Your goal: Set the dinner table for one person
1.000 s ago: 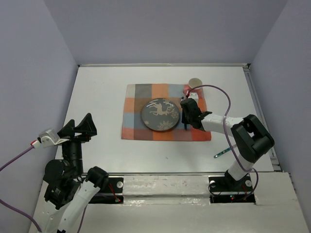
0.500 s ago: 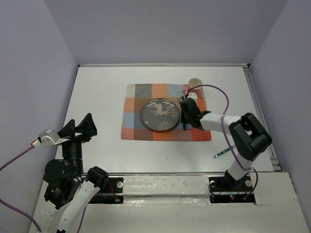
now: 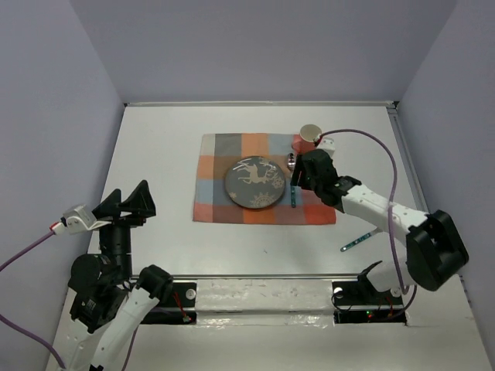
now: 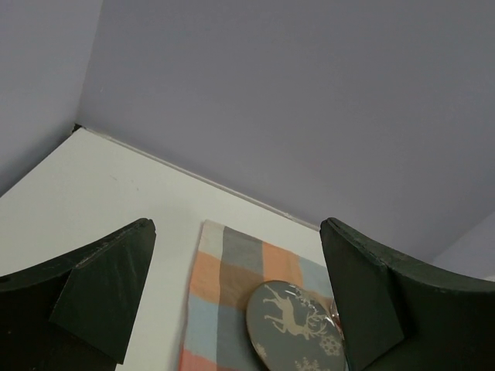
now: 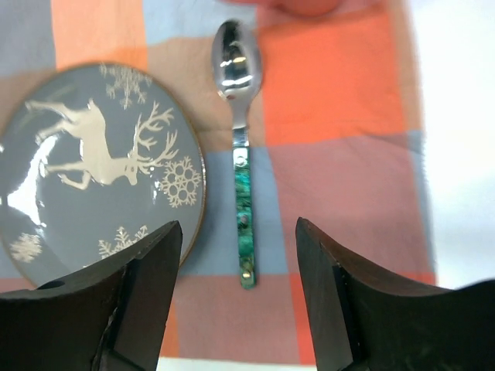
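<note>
Right gripper (image 5: 236, 232) drawn back off spoon (image 5: 241, 178), jaws apart, spoon lying on cloth (image 5: 332, 116) beside plate (image 5: 85, 178), left gripper (image 4: 240, 247) also apart

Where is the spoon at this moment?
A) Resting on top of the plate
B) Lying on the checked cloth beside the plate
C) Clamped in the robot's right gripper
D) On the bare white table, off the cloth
B: the right wrist view shows the spoon lying flat on the checked cloth just beside the plate, with the right gripper open over it.
</note>
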You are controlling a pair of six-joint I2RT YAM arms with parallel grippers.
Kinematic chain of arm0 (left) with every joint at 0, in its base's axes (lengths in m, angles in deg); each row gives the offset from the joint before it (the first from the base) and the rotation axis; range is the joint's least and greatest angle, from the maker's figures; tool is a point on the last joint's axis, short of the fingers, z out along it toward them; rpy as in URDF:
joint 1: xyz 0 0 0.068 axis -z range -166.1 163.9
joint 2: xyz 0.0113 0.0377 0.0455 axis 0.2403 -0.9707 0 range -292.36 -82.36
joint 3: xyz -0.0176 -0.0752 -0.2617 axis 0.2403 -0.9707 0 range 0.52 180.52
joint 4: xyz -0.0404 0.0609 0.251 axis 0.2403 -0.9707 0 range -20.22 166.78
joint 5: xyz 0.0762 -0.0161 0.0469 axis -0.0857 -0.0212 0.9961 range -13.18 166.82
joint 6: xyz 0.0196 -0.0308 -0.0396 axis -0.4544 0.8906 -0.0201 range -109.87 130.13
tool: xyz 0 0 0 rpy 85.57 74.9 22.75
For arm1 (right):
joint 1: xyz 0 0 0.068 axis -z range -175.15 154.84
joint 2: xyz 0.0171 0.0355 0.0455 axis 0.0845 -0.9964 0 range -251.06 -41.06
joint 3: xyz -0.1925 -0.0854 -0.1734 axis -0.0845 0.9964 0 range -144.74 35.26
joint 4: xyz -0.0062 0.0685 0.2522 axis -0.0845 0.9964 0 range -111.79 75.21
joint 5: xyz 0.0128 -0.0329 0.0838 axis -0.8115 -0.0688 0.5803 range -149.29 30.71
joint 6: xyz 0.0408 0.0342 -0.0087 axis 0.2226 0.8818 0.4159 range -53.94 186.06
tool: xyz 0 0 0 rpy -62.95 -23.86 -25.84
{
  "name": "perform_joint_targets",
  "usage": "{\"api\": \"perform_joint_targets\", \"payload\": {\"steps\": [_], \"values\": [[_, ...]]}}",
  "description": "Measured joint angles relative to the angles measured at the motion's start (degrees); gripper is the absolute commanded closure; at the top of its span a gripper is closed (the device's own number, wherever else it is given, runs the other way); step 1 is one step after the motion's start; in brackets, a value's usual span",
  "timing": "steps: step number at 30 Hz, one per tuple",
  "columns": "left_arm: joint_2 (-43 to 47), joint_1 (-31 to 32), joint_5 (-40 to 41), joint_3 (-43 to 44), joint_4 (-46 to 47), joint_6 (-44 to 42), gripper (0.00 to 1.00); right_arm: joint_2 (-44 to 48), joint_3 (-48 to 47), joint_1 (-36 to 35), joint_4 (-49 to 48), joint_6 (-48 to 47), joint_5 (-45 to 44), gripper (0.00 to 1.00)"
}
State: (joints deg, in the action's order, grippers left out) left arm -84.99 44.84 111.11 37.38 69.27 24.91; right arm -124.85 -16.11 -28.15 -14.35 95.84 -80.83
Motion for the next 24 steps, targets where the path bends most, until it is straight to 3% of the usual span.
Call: {"api": "perform_joint_targets", "payload": {"steps": [5, 15, 16, 17, 18, 20, 21, 24], "values": [[1.51, 1.7, -1.57, 0.0, 0.0, -0.17, 0.01, 13.7, 4.42, 0.02, 9.16, 10.27, -7.1, 0.26], [1.99, 7.02, -1.25, 0.0, 0.0, -0.39, 0.01, 28.57, 13.18, 2.36, 36.59, 35.36, -10.38, 0.39], [2.01, 7.65, -1.18, 0.0, -0.02, -0.39, 0.01, 29.35, 13.73, 2.71, 38.07, 37.05, -10.29, 0.44], [2.03, 8.22, -1.07, 0.0, -0.02, -0.39, 0.01, 30.34, 14.36, 3.32, 40.61, 39.04, -10.32, 0.62], [2.03, 8.57, -1.01, 0.0, -0.02, -0.39, 0.01, 31.28, 14.78, 4.04, 42.45, 40.41, -10.29, 0.65], [2.03, 9.51, -0.74, 0.0, -0.04, -0.39, 0.01, 32.48, 14.86, 6.8, 44.94, 42.32, -10.05, 0.62], [2.03, 9.92, -0.52, 0.0, -0.07, -0.39, 0.01, 32.63, 14.86, 8.63, 45.33, 42.75, -10.1, 0.52], [2.03, 10.75, 0.04, 0.0, -0.26, -0.37, 0.01, 31.28, 14.82, 18.58, 46.45, 42.14, -10.16, 0.4]]}}
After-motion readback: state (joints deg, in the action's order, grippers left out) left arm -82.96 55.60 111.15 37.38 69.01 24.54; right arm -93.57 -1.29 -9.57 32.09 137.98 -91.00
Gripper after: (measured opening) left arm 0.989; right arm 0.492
